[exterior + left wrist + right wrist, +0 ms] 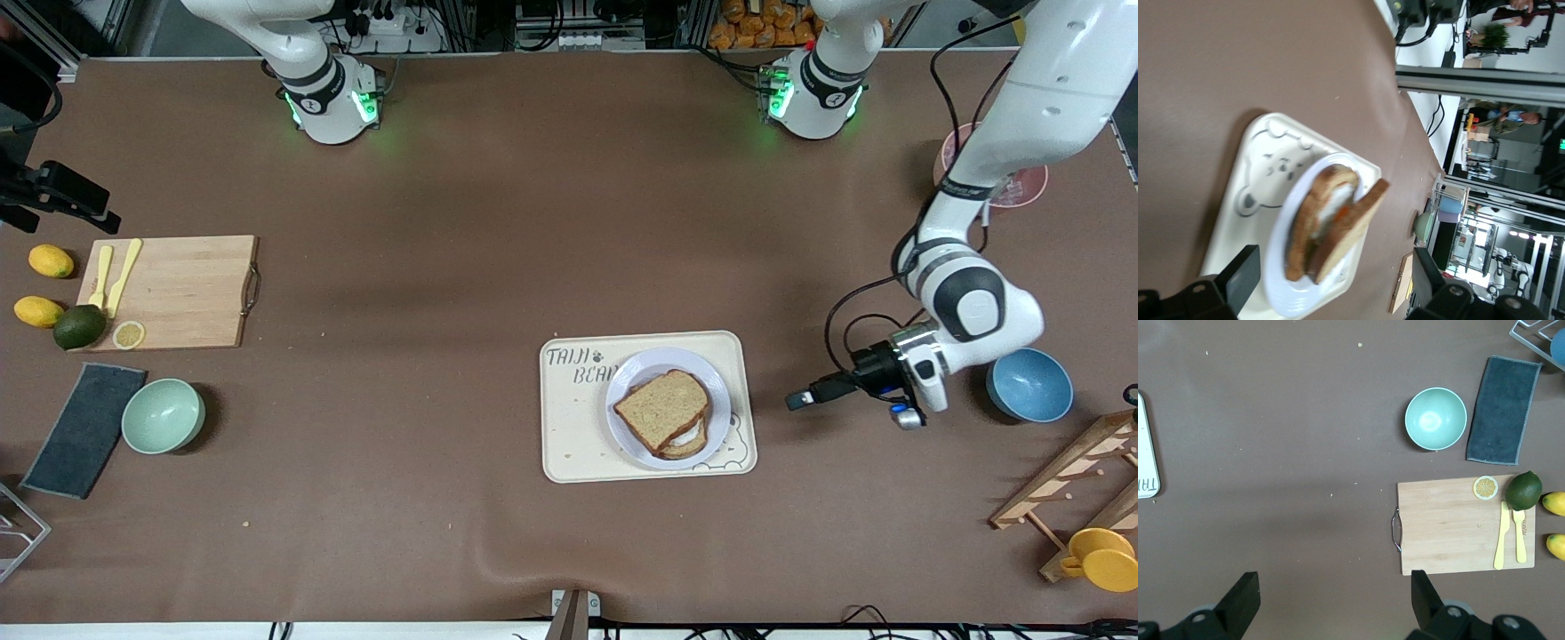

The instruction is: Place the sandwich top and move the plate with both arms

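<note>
With the sandwich top (662, 408) already resting on the plate (716, 427) in the bear-printed tray (569, 444), the left gripper (800, 399) hovered beside it, fingers spread, while the right gripper (1331, 600), also spread, waited above the cutting board (1445, 527) end.

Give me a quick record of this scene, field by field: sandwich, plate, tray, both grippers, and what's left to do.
sandwich top: brown wholemeal bread slice lying askew on the egg-bearing slice
plate: small round pale lavender plate holding the sandwich, on the tray
tray: cream rectangular bear-printed tray
left gripper: open, empty, beside the tray toward the left arm's end, pointing at the plate
right gripper: open, empty, raised over bare table by the wooden cutting board
remaining: plate not yet moved
</note>
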